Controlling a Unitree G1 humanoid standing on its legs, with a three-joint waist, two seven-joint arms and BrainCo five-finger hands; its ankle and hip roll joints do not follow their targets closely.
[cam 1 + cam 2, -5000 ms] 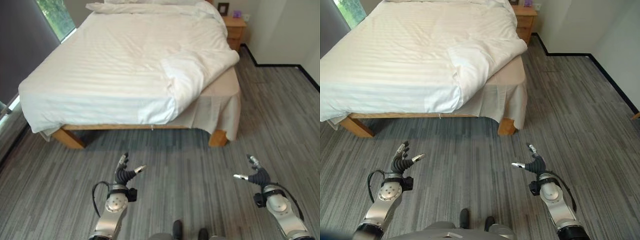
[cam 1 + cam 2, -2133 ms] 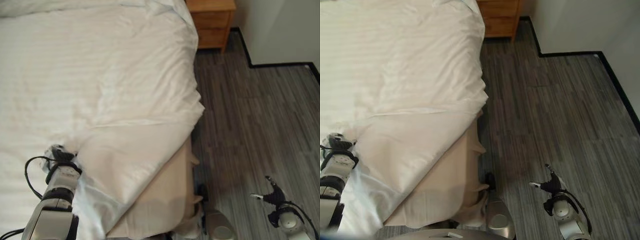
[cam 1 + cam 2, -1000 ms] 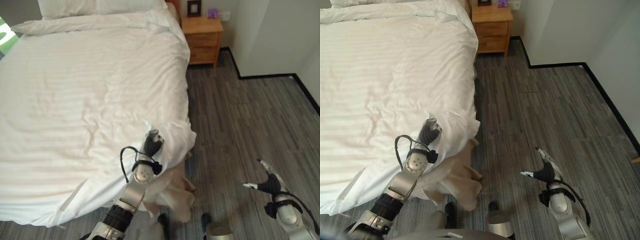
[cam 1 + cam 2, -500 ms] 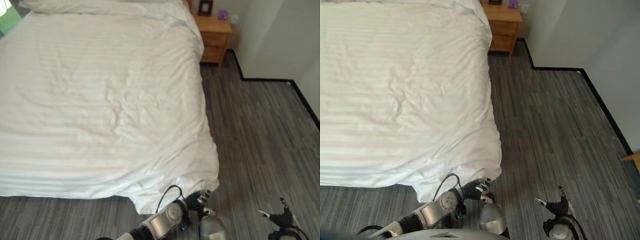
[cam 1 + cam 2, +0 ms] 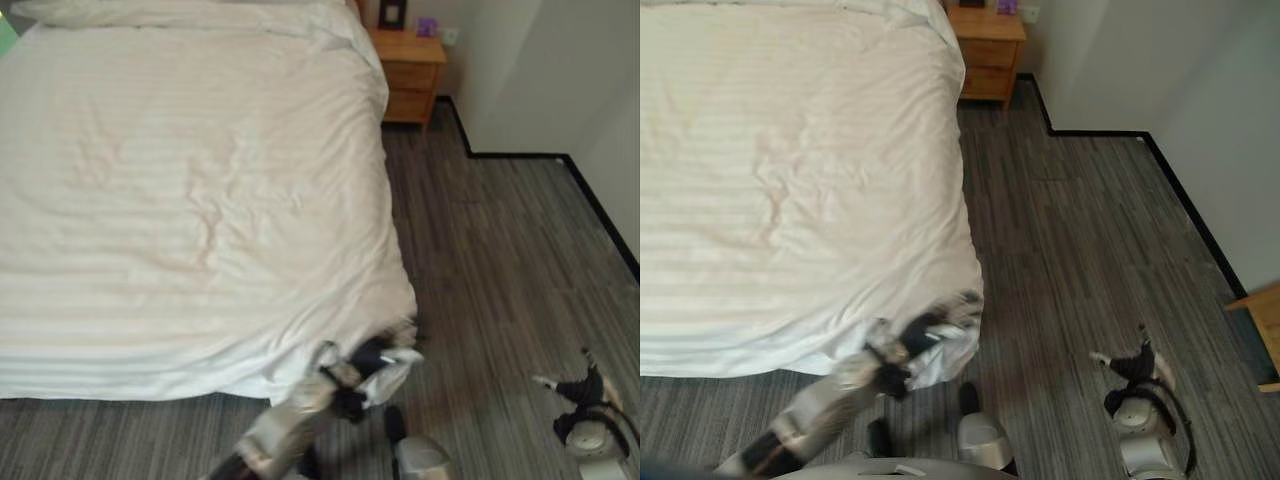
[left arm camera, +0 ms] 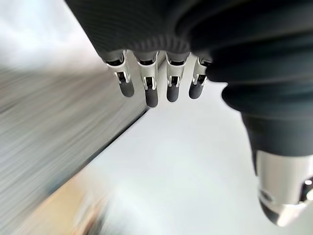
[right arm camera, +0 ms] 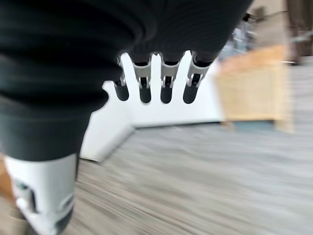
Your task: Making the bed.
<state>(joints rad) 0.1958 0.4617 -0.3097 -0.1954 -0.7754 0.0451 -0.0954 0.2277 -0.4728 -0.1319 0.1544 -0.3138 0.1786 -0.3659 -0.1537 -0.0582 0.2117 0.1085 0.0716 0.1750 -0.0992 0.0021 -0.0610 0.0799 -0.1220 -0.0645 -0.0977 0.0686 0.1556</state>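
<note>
Since half a second ago the left hand (image 5: 372, 357) has lifted to the white duvet's (image 5: 200, 180) near corner; its fingers (image 6: 146, 88) look relaxed, gripping nothing. The right hand (image 5: 1132, 366) hangs spread over grey floor (image 5: 1080, 230), well apart. A wooden nightstand (image 5: 410, 65) stands beyond.

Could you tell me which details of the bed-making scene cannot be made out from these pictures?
- Left hand at the duvet corner: motion blur in the eye views hides any contact.
- Items on the nightstand: too small, cut by the top edge.
- Pillows: cut by the top edge.
- Right hand: small, low over the floor.
</note>
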